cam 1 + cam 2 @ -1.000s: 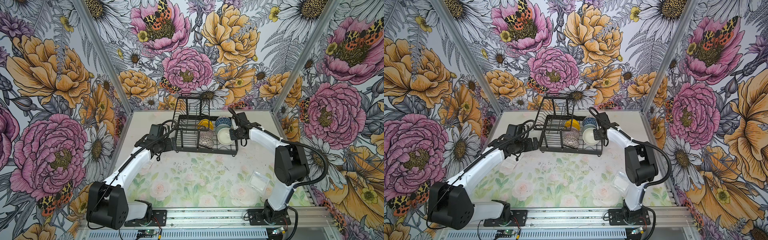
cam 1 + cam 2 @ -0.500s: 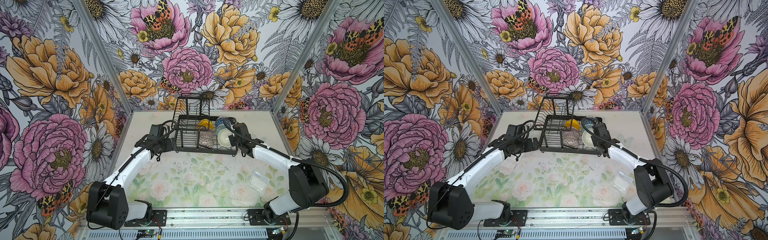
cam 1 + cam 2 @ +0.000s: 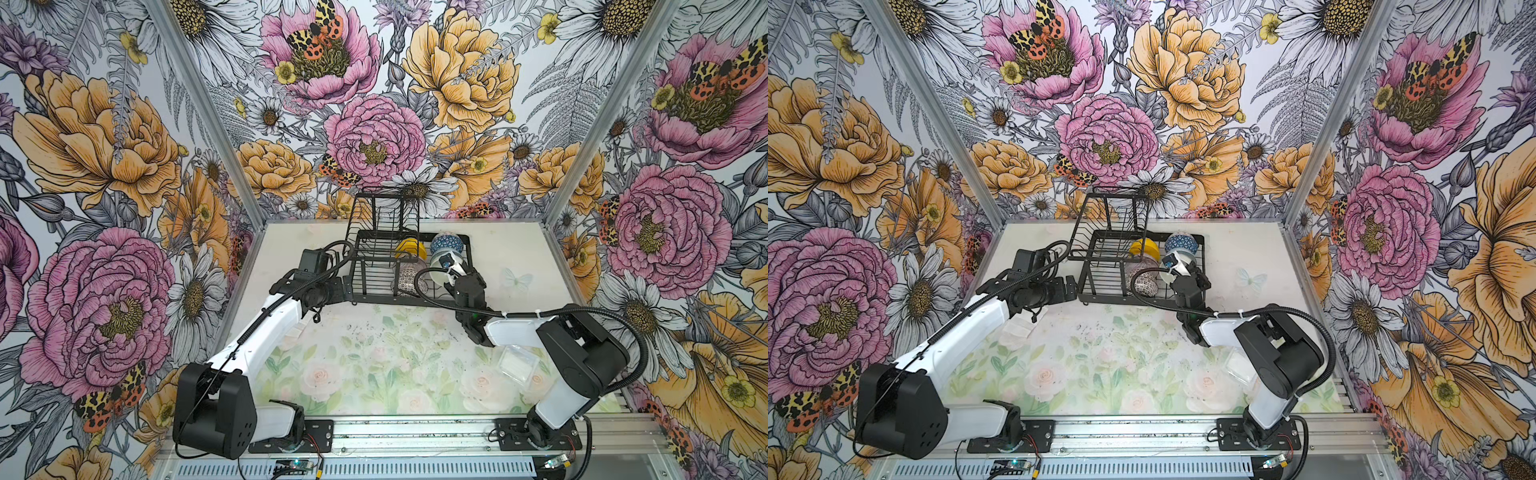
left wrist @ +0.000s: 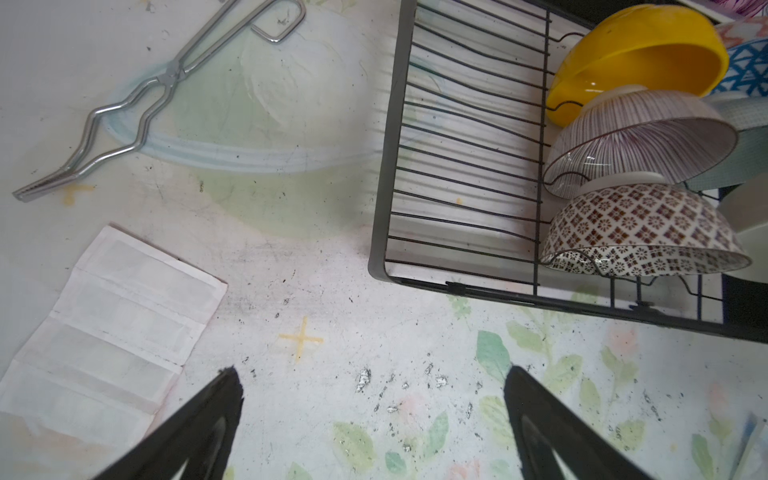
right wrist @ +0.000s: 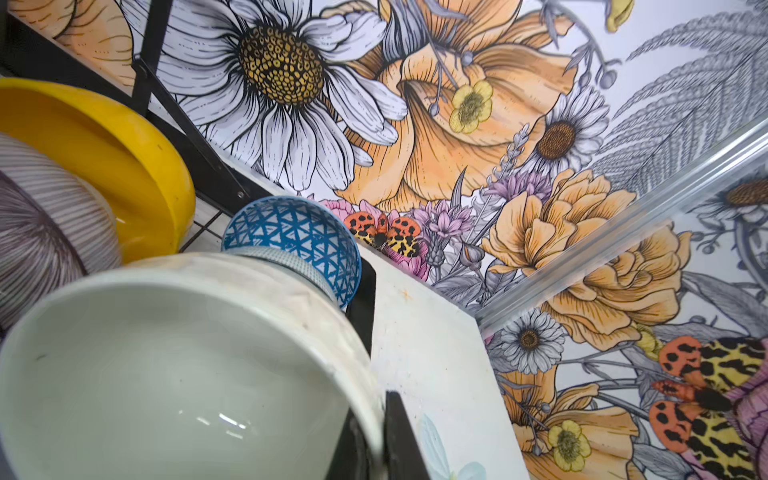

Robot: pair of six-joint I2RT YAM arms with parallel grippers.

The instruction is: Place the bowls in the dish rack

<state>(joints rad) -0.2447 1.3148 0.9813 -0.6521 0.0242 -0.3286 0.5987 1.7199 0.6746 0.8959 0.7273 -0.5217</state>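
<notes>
The black wire dish rack (image 3: 365,297) (image 3: 1100,286) (image 4: 380,208) stands at the back of the table. Along its right side lean a yellow bowl (image 3: 410,248) (image 4: 636,54), a pink-striped bowl (image 4: 636,137), a brown-and-white patterned bowl (image 3: 409,282) (image 4: 640,224), a blue-patterned bowl (image 3: 446,244) (image 5: 291,232) and a pale teal bowl (image 5: 286,259). My right gripper (image 3: 451,276) (image 5: 374,440) is shut on the rim of the cream bowl (image 5: 166,374) inside the rack, in front of the teal one. My left gripper (image 3: 340,286) (image 4: 370,374) hangs open over the table by the rack's front left corner.
Metal tongs (image 4: 158,83) and a folded white packet (image 4: 108,324) (image 3: 1017,330) lie left of the rack. A clear plastic tub (image 3: 517,363) (image 3: 1241,365) sits at the front right, under my right arm. Flowered walls close in on three sides.
My right arm has risen a little and swung its elbow out to the right, turning the gripper with the cream bowl toward the rack's front. The left arm has stayed still.
</notes>
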